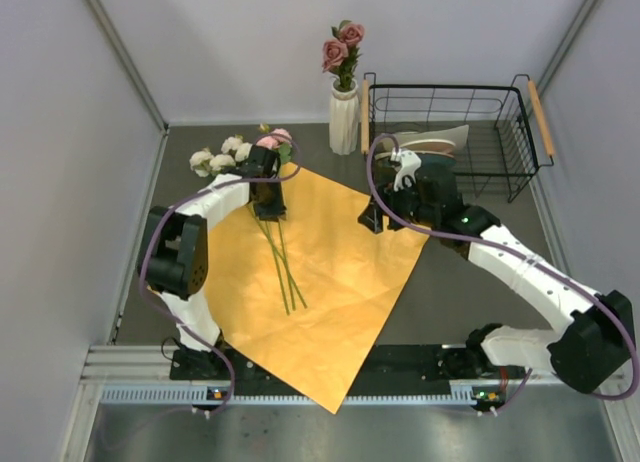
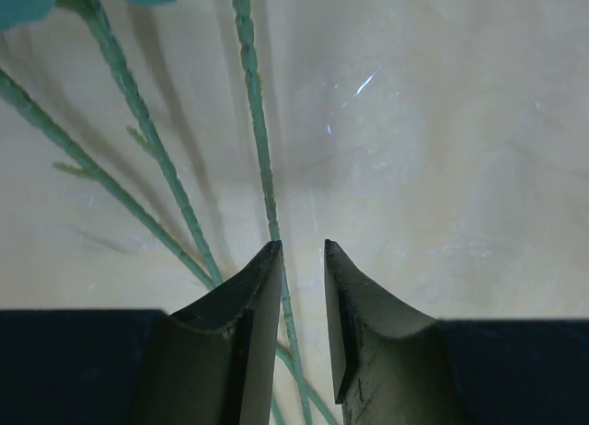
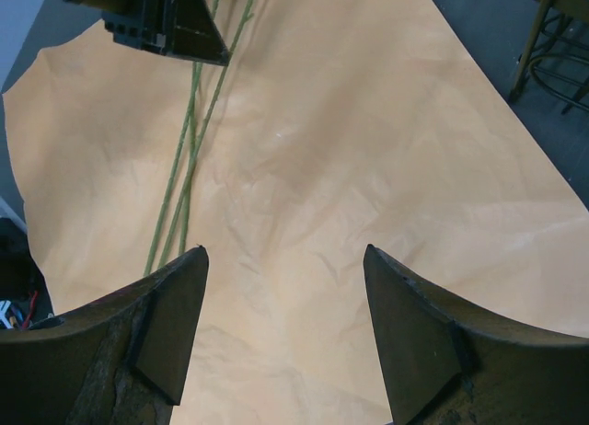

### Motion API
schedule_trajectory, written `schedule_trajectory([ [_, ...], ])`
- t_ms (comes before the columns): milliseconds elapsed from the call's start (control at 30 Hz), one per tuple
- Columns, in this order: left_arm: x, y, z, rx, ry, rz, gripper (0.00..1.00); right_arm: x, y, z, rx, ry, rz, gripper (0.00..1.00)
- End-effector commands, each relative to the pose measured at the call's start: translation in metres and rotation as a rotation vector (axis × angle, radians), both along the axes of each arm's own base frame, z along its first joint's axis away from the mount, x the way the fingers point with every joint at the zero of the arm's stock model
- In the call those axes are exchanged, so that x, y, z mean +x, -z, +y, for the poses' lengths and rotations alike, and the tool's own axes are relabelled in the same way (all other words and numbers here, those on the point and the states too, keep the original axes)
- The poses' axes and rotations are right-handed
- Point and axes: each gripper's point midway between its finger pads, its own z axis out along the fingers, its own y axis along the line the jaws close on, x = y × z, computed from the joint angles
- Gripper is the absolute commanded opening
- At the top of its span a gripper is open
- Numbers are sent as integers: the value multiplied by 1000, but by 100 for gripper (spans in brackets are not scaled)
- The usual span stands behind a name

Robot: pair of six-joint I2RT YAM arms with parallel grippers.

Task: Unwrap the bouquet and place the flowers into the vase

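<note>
We are straddling a stem of the flowers [image 1: 222, 162] with our left gripper [image 2: 302, 250], fingers narrow, not pinching; our right gripper [image 3: 285, 259] is gaping over the paper [image 1: 340, 282]. The vase [image 1: 343, 117] is standing beside the basket [image 1: 500, 132].

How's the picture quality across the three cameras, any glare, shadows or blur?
Left wrist view: washed out, the orange paper looks pale cream, with a small glare streak; the stems cast soft shadows. Right wrist view: even light, paper creases sharp, near fingers dark. Top view: evenly lit, faint shadows, paper free of glare.
</note>
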Motion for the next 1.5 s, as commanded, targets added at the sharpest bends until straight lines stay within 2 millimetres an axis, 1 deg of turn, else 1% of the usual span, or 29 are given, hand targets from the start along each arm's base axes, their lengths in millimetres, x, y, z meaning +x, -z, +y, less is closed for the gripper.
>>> schedule_trajectory([
  [0, 27, -4, -1, 38, 36, -40, 33, -7, -27, 2, 53, -29, -72, 69],
  [100, 28, 4, 0, 58, 41, -22, 35, -8, -27, -1, 43, -22, -82, 69],
  [167, 28, 5, 0, 60, 41, -19, 36, -8, -25, -2, 42, -24, -82, 69],
  [200, 30, 6, 5, 92, 26, -26, 37, -9, -24, -1, 42, -25, -78, 69],
  [233, 29, 8, 7, 101, 23, -24, 41, -9, -23, -1, 41, -23, -72, 69],
  [300, 28, 12, 8, 115, 27, -18, 43, -9, -20, 0, 42, -28, -61, 69],
  [433, 26, 19, 7, 115, 33, -6, 43, -10, -18, 2, 46, -36, -50, 69],
  [533, 25, 22, 6, 112, 38, -5, 38, -9, -18, 2, 44, -35, -52, 69],
  [567, 26, 23, 5, 108, 39, -7, 34, -9, -17, 2, 43, -33, -49, 69],
  [633, 28, 22, 3, 104, 45, -12, 33, -9, -17, 2, 45, -33, -46, 69],
  [667, 28, 23, 3, 103, 47, -14, 29, -9, -18, 2, 46, -35, -48, 69],
  [700, 28, 23, 3, 104, 50, -14, 28, -9, -18, 2, 46, -33, -48, 69],
  [867, 28, 29, 0, 98, 63, 1, 26, -10, -16, 2, 45, -34, -43, 69],
  [1000, 31, 30, -2, 96, 71, -5, 24, -11, -14, 3, 46, -36, -35, 69],
  [1067, 32, 29, -2, 96, 71, -8, 20, -11, -15, 3, 46, -39, -37, 69],
  [1133, 33, 26, -3, 93, 69, -26, 10, -11, -16, 1, 45, -32, -44, 69],
  [1167, 34, 16, -3, 86, 69, -53, 8, -11, -16, 1, 42, -32, -45, 69],
  [1233, 36, 5, -7, 77, 77, -86, 3, -10, -15, 0, 40, -26, -44, 69],
  [1267, 39, -10, -9, 67, 84, -123, 1, -9, -15, 0, 37, -26, -47, 69],
  [1300, 40, -18, -11, 57, 93, -141, 0, -9, -15, 1, 38, -27, -44, 69],
  [1333, 42, -34, -12, 47, 92, -178, 0, -9, -15, 1, 38, -28, -42, 69],
  [1367, 42, -46, -18, 13, 114, -200, 0, -8, -14, 2, 38, -28, -38, 69],
  [1400, 41, -54, -20, -1, 122, -216, 0, -8, -15, 3, 43, -29, -35, 68],
  [1433, 38, -74, -25, -38, 137, -254, 0, -7, -17, 4, 48, -26, -38, 68],
  [1467, 37, -84, -28, -62, 145, -273, 0, -6, -18, 4, 54, -23, -36, 68],
])
